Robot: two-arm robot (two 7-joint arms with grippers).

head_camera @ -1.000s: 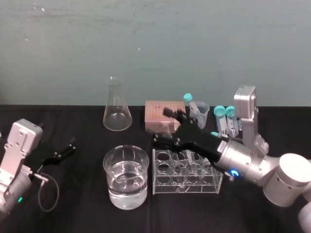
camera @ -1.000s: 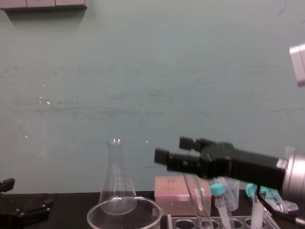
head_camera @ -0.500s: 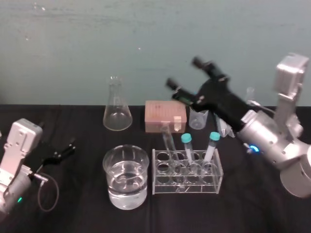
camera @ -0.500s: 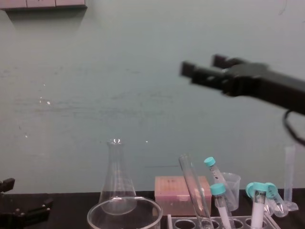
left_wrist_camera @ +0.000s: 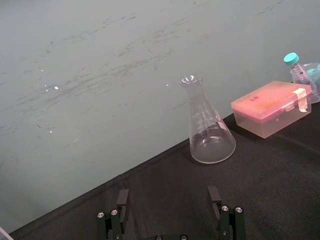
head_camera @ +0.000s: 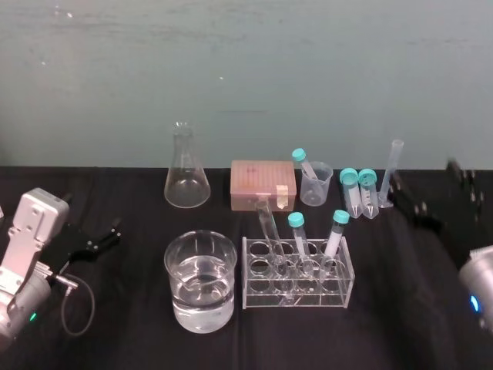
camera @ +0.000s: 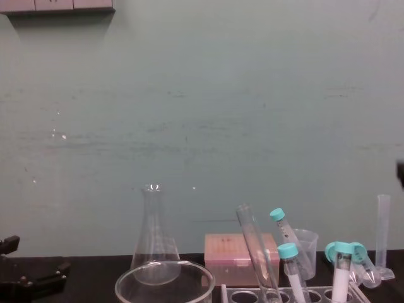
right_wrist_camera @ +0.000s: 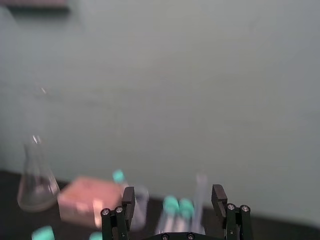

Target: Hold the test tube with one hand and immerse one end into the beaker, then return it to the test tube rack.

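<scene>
- While my right claw (right_wrist_camera: 172,196) hangs open and empty over the desk's (head_camera: 123,339) right side, the test tube (head_camera: 269,229) leans in the test tube rack (head_camera: 297,296), well to that claw's left.
- Beyond the rack, farther left of the claw, I see the beaker (head_camera: 173,279), holding clear liquid.
- My left claw (left_wrist_camera: 168,195) rests spread open at the far left.

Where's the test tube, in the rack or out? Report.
In: the test tube stands tilted in a hole at the left end of the test tube rack.
</scene>
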